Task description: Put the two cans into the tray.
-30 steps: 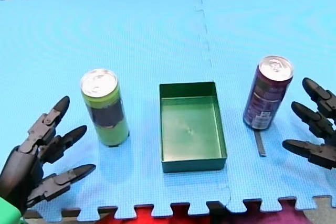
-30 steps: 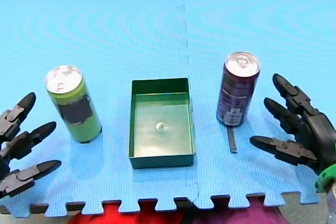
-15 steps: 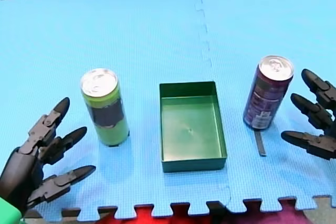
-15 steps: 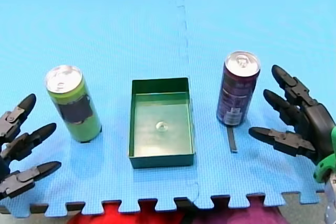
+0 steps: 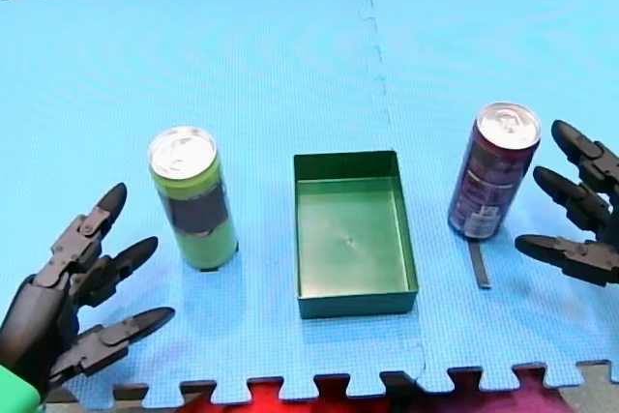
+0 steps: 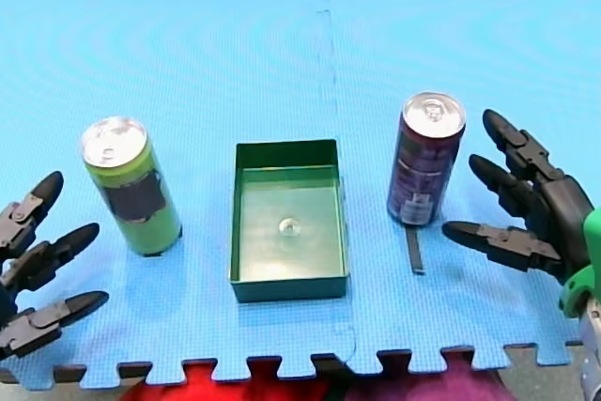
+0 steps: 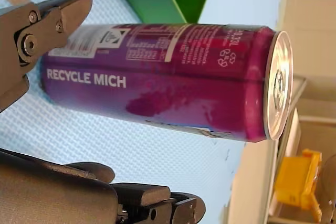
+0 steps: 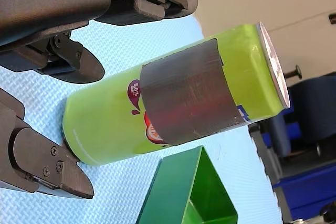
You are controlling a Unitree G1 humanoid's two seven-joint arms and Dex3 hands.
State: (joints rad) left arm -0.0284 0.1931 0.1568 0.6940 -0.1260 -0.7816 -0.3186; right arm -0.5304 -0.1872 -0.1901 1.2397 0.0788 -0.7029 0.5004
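**Blue mat [image 5: 290, 65]: green can [image 5: 193, 200] and purple can [image 5: 491, 186] upright, both outside tray [image 5: 356, 308]**

On the mat, the green can stands left of the tray, near it but with a clear gap. It has a silver top and a grey band round its middle. The purple can stands right of the tray, also apart from it, and has a silver top. The tray is green, rectangular and open-topped. It sits between the two cans, with a small pale spot [image 6: 289, 225] on its floor.

The robot's left hand [image 5: 68, 297] is at the near left corner of the mat, near the green can but not touching. It holds nothing, and its fingers are uncurled with the tips toward the can. The robot's right hand [image 5: 582, 224] is at the right edge, just beside the purple can, with a small gap between them. It holds nothing and its fingers are uncurled.

The first wrist view has the purple can between dark fingers [image 7: 47, 19], mat showing on both sides and a tray corner behind. The label reads "RECYCLE MICH". The second wrist view has the green can between dark fingers [image 8: 68, 61], with no contact seen and a tray corner beside it.

A thin dark strip [image 5: 479, 263] lies on the mat at the purple can's base, on the near side. A seam [image 5: 379, 55] between mat tiles runs away past the tray's far edge. Red and purple patches [image 5: 290, 398] show beyond the mat's toothed near edge.
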